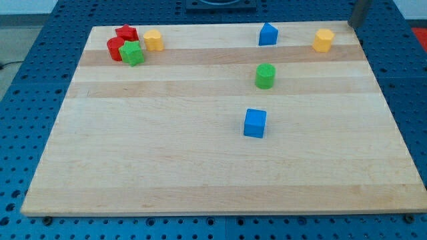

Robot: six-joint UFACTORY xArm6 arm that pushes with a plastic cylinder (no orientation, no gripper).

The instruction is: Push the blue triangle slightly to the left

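- Pale wooden board — a large plank surface filling most of the view, resting on a blue perforated metal table.
- Dark rod at the view's top right, about 1 o'clock from the board's centre; only a short grey length shows at the board's far corner, and my tip sits near that edge. There are no jaws on it, so open or closed cannot be told. The tip stands well apart from every block, nearest the yellow block at the right.
- Blue cube, near the board's centre, alone.
- Blue triangle-shaped block — the task's thing — at 12 o'clock from the blue cube, close to the board's top edge, touching nothing.
- Green cylinder-like block, between the blue triangle and the blue cube.
- Yellow block at the right, at 3 o'clock from the blue triangle, well apart from it.
- Cluster at about 10 o'clock: two red blocks, a green star-like block touching them, and a second yellow block just beside.
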